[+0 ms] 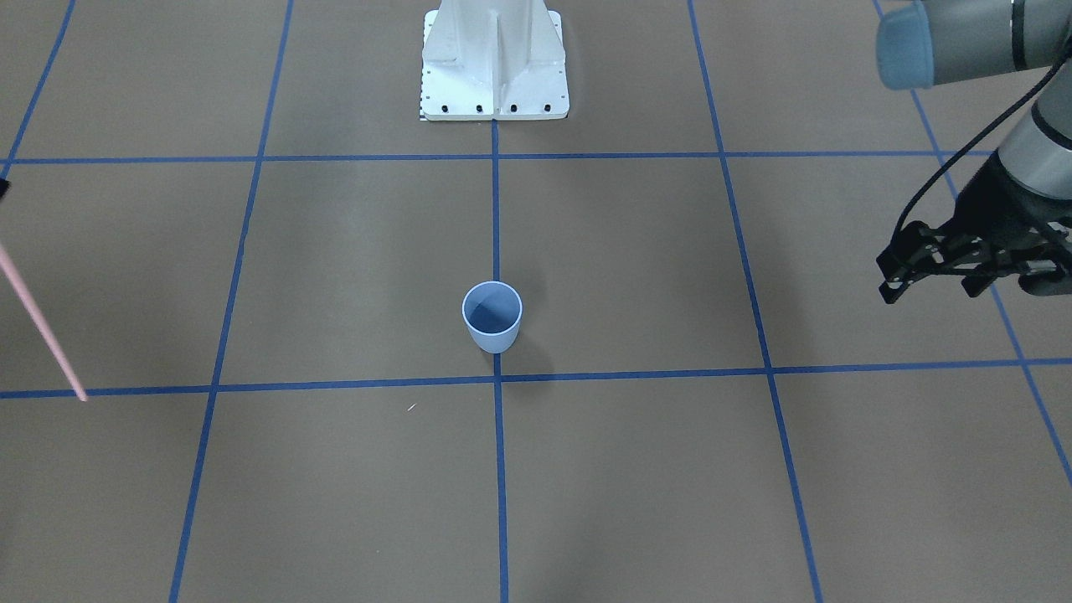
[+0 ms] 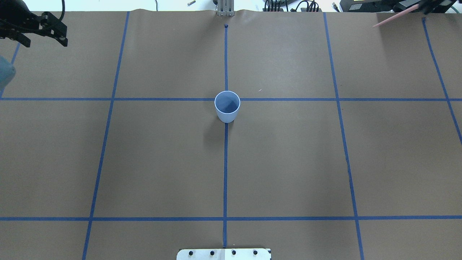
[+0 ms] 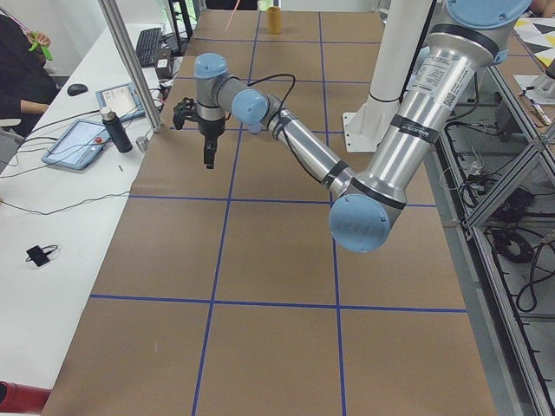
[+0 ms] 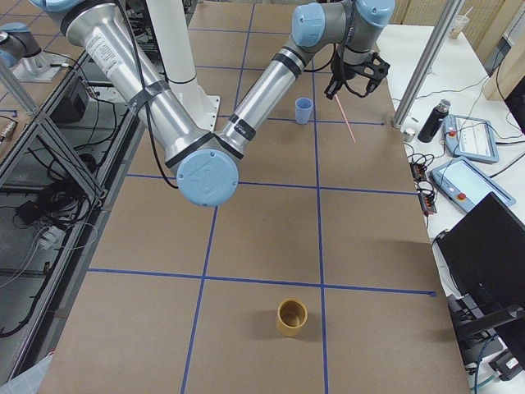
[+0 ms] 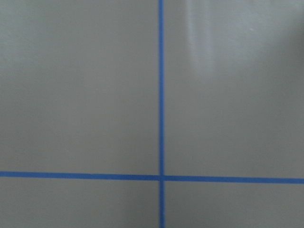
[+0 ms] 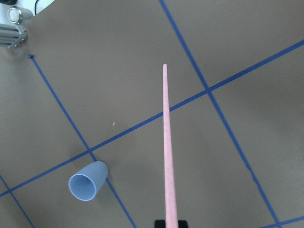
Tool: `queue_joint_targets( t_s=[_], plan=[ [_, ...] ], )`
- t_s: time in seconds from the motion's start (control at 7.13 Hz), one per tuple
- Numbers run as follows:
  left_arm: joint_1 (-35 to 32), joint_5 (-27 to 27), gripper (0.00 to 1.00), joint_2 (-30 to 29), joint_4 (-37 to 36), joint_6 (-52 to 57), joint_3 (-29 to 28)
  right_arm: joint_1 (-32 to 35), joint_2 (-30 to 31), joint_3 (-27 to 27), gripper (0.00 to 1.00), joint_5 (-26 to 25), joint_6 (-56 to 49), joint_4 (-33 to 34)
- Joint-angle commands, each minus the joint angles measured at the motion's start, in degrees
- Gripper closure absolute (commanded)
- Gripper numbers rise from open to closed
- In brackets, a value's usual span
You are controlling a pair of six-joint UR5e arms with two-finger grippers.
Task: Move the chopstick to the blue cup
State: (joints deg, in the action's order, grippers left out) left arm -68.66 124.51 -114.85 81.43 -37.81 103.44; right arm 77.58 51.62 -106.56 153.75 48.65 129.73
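Observation:
The blue cup (image 1: 492, 316) stands upright and empty at the table's centre, on a blue tape crossing; it also shows in the overhead view (image 2: 227, 106) and the right wrist view (image 6: 88, 181). My right gripper (image 2: 433, 5) is at the far right back corner, shut on a pale pink chopstick (image 2: 395, 17). The chopstick (image 6: 168, 152) slants down above the table, far from the cup (image 4: 303, 110). My left gripper (image 2: 45, 42) is open and empty, hovering above the far left back of the table (image 1: 930, 291).
A tan cup (image 4: 291, 316) stands at the table's right end. The white robot base (image 1: 494, 63) is at the near middle edge. A metal post (image 4: 426, 66), a bottle (image 4: 432, 121) and tablets stand beyond the far edge.

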Motion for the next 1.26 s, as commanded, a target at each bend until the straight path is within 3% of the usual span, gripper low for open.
queue_joint_targets(
  t_s=[0.0,0.14,0.42,0.7,1.12],
  plan=[
    [-2.2,0.0,0.01,0.4,0.2,7.1,-3.8,-8.9,-2.6,2.0,1.0,0.6,23.8,-18.6],
    [-2.5,0.1,0.01,1.0,0.4,7.8,-4.3,-13.0,-5.8,2.1,1.0,-0.2,30.8,-20.6],
    [-2.6,0.1,0.01,1.8,0.4,7.9,-4.5,-22.3,-12.1,2.6,1.0,-7.2,39.3,-20.8],
    [-3.5,0.1,0.01,1.8,0.6,10.3,-7.4,-27.0,-12.6,2.9,1.0,-9.1,39.5,-21.0],
    [-4.8,0.4,0.01,1.9,2.1,11.6,-9.0,-30.5,-12.7,8.1,1.0,-10.1,42.9,-30.3]
  ],
)
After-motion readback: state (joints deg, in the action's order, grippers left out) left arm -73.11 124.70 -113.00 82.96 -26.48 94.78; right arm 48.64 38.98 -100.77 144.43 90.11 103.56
